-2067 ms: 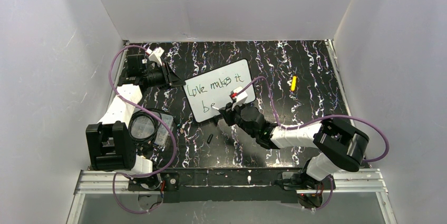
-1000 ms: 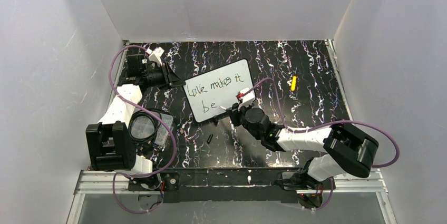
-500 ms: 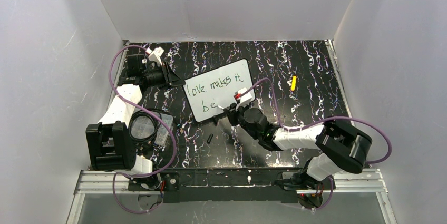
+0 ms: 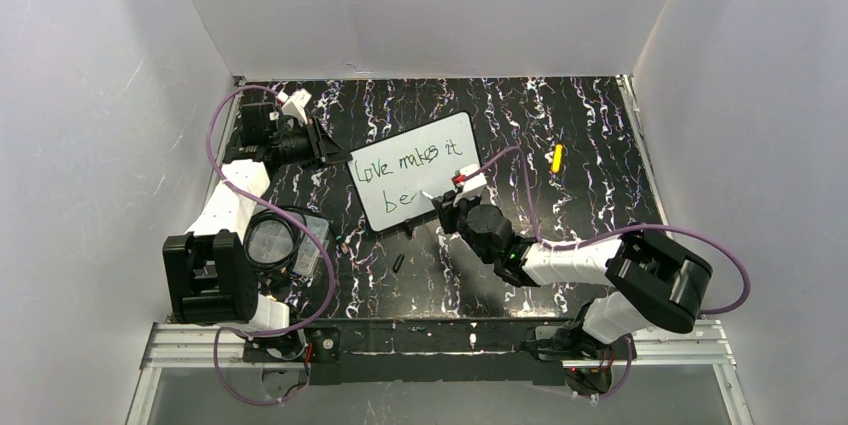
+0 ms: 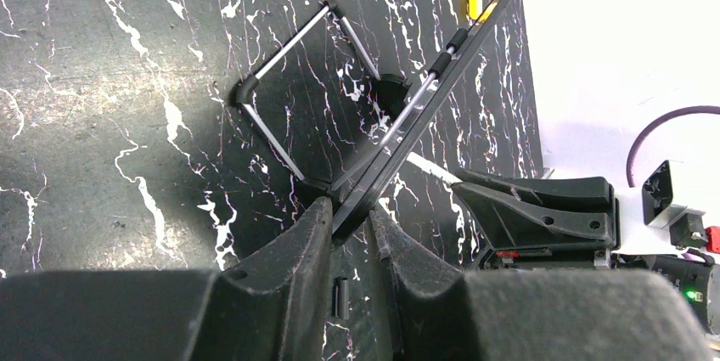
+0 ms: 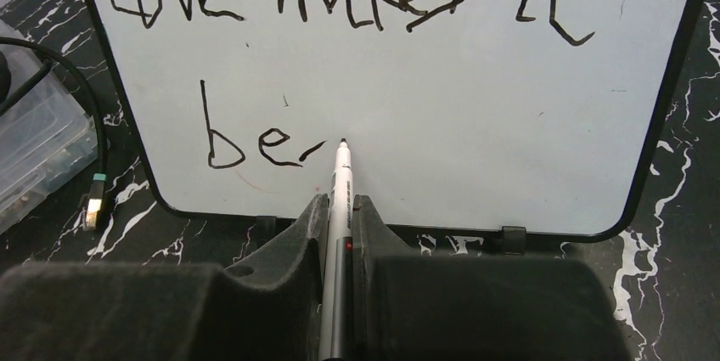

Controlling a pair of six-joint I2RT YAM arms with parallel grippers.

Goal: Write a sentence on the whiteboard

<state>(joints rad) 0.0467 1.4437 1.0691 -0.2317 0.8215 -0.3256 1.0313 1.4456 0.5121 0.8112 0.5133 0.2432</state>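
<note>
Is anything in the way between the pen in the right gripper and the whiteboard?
Nothing visible. The pen in the right gripper points straight at bare whiteboard, just right of the written "be".

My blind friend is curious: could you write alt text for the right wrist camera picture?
The right gripper holds a white pen, tip pointing at the whiteboard right of the handwritten words "Love makes it be". The board rests on a black marbled table.

L tool [image 5: 348,218] clamped tight, far-left, aimed right; R tool [image 6: 338,208] clamped too, centre, aimed left and slightly fwd.
</note>
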